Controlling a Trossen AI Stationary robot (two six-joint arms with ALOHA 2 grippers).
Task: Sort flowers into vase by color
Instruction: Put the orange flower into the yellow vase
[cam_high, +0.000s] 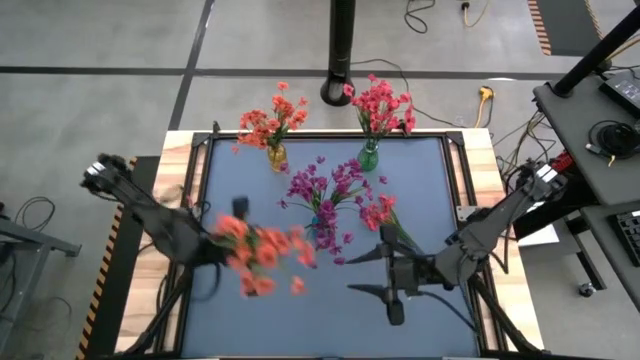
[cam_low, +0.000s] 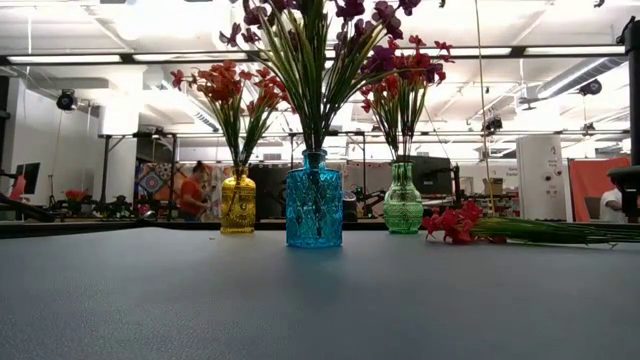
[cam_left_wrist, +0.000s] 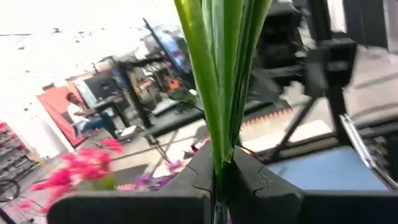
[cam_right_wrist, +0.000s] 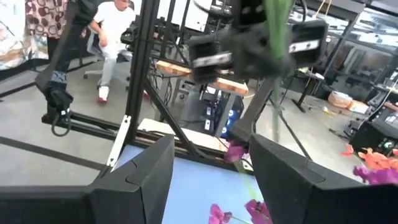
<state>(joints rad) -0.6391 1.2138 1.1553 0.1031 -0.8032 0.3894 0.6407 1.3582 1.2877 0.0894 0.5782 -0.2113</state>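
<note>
Pinching green stems, the left claw (cam_left_wrist: 222, 180) carries orange flowers (cam_high: 262, 255) above the surface (cam_high: 300, 320). Right claw (cam_right_wrist: 211, 174), spread and empty, hangs near red-pink flowers (cam_high: 378, 212) lying just beside the blue vase (cam_low: 314, 200).

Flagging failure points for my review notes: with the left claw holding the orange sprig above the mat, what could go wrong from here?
1. The left claw pinches only the thin stems of the orange sprig; it might slip or swing in transit.
2. The yellow vase already holds orange flowers, so adding stems could snag them or tip it.
3. The purple flowers in the blue vase stand beside the path from the sprig to the yellow vase; the blossoms may brush them.
</note>
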